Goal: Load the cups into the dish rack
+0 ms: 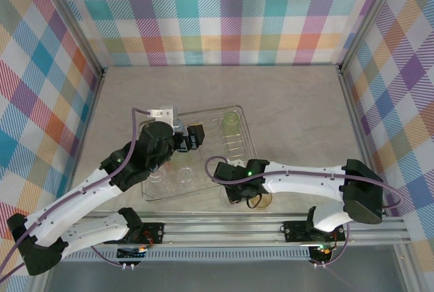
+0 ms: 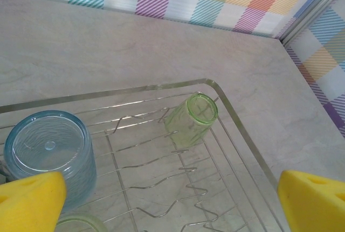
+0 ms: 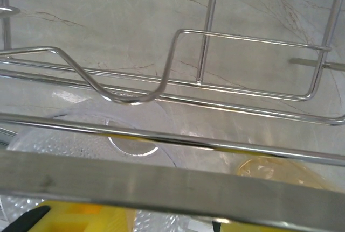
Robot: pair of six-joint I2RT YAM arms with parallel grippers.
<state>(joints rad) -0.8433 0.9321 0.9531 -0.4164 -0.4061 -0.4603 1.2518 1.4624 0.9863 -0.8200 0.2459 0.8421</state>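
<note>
1. Top external view, far left: our left gripper (image 1: 195, 137) hangs over the left half of the dish rack (image 1: 237, 148), and its arm crosses the rack's left edge.
2. From the left wrist we see its yellow fingertips (image 2: 29, 202) at the two lower corners of the picture, spread wide with nothing between them.
3. Beside the left fingertip a light blue cup (image 2: 48, 151) stands base up inside the rack. The rim of a pale green cup (image 2: 81, 224) peeps in at the bottom edge just in front of it.
4. From above, two clear cups (image 1: 184, 177) sit side by side in the rack's near-left part.
5. Farther right, a green cup (image 2: 191, 120) leans tilted among the wires at the rack's far right corner.
6. Our right gripper (image 1: 244, 196) sits low at the rack's near right corner. Its jaws are partly open. We cannot tell whether they are closing.
7. An orange cup (image 1: 261, 201) lies just beside that gripper. We cannot tell whether it is inside the near rail or just outside it.
</note>
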